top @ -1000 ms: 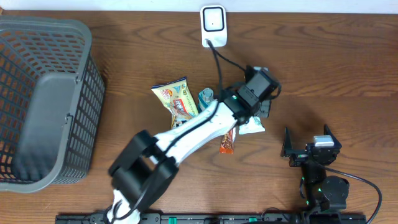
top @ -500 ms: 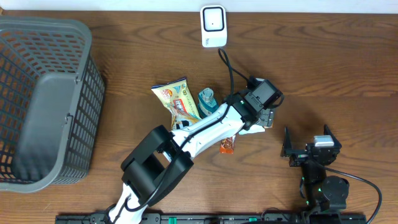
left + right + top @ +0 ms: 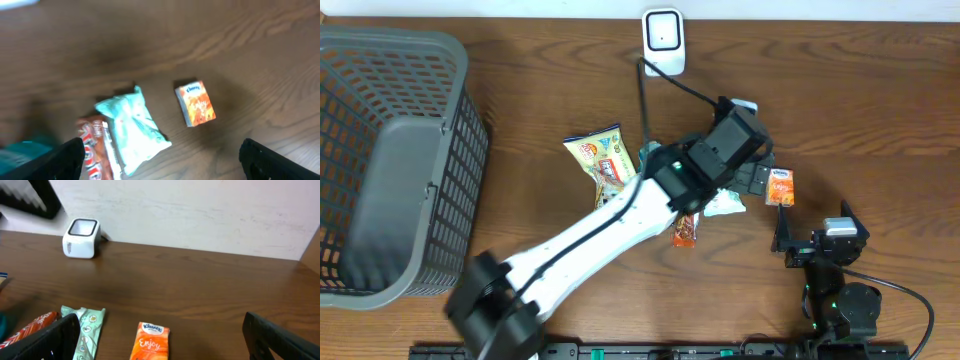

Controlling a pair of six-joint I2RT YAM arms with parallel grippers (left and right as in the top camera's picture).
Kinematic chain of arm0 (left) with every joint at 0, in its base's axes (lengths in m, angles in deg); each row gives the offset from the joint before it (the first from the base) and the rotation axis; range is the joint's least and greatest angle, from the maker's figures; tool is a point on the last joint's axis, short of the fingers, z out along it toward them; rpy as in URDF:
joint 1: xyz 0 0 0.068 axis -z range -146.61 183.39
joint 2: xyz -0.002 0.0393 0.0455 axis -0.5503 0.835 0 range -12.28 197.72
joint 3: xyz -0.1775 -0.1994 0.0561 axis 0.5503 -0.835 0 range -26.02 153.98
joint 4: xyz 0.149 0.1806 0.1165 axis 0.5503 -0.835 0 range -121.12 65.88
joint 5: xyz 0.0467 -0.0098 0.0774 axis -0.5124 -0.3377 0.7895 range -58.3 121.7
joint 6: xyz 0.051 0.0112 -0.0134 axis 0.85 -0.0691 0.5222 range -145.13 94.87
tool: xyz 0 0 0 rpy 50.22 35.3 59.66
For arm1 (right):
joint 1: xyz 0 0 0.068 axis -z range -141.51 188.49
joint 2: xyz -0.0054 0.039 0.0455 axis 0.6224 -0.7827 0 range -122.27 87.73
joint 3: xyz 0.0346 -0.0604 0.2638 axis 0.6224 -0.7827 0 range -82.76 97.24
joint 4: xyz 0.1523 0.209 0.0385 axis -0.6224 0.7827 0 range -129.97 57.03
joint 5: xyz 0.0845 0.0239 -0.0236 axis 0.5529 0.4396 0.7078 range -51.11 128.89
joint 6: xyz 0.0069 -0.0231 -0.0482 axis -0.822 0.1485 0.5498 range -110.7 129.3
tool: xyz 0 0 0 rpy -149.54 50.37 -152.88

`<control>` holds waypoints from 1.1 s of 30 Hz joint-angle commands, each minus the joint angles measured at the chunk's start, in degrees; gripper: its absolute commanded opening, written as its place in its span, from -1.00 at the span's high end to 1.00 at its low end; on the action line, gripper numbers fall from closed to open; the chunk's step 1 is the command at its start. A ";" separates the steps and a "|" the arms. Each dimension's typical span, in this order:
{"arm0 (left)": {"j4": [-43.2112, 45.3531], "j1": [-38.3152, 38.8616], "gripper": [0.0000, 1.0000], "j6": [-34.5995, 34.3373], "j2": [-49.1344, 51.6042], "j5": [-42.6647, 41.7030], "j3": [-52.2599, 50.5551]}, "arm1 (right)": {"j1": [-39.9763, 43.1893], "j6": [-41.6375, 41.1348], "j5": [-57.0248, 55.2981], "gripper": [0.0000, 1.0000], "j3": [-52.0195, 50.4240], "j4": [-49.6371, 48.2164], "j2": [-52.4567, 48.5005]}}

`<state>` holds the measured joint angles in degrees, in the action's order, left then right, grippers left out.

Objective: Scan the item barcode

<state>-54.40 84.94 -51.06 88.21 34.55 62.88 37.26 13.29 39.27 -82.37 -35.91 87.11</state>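
My left pincer [image 3: 758, 178] hangs wide open, holding nothing, and the orange tissue pack [image 3: 196, 104] lies flat on the table [image 3: 880, 100] beside the pale green packet [image 3: 132, 131], well apart from the scanner [image 3: 662, 40]. My right pincer [image 3: 813, 228] gapes empty too, near that pack. The worry: flat and slim, it could skid from my fingers, or I shove the neighbour, or I lift it with the barcode turned away.

Figure: the white tubular left arm [image 3: 590, 235] has black joint housings and a looping black cable [image 3: 643, 100]. The compact black right arm [image 3: 835, 275] carries a pale grey camera block [image 3: 840, 230], green indicator lights [image 3: 832, 307] and a thin black lead [image 3: 920, 300]. The left gripper [image 3: 165, 160] and right gripper [image 3: 165, 340] both have matt black fingers.
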 commanded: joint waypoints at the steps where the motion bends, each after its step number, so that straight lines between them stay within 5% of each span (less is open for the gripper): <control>1: -2.19 -0.09 -0.99 3.82 -5.16 6.58 0.50 | 0.17 -0.11 0.13 -0.98 -0.07 0.24 0.28; 9: -4.76 -0.09 -0.96 8.44 -15.19 16.52 0.50 | 0.17 -0.13 0.13 -0.99 -0.07 0.24 0.28; 15: -0.11 -0.11 -0.96 14.12 -22.14 33.27 0.50 | 0.17 -0.13 0.13 -0.98 -0.07 0.24 0.28; 20: 10.54 -0.11 -0.96 27.19 -27.43 47.54 0.50 | 0.17 -0.11 0.13 -0.99 -0.07 0.24 0.28; 28: 40.22 -1.99 -0.96 63.34 -31.15 57.90 0.50 | 0.17 -0.11 0.13 -0.99 -0.07 0.24 0.28; 33: 40.81 -5.73 -0.95 64.57 -31.28 59.10 0.46 | 0.17 -0.11 0.13 -0.99 -0.07 0.24 0.28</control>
<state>-12.22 81.00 6.44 56.41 90.60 63.12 37.26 13.29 39.30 -82.37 -35.93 87.11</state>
